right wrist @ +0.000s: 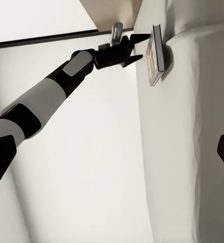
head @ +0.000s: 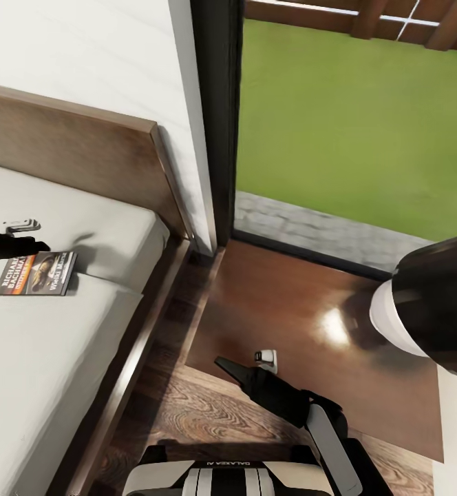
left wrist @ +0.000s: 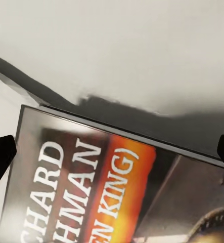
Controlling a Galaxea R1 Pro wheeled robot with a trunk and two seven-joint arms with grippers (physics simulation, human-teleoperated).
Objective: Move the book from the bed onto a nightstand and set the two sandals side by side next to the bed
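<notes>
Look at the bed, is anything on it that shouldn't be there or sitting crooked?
The book lies flat on the bed, a bit crooked to its edge, and it belongs on a nightstand. The left tool hangs open just above it. The small whitish piece beside it is part of the left wrist. Nothing looks spilled or broken.

Book (left wrist: 101, 187) cropped by frame edge; left pincer (head: 39, 246) fingertips indistinct.

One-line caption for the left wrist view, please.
Open left gripper poised over the dark paperback book with orange band lying on the light-grey mattress.
</notes>
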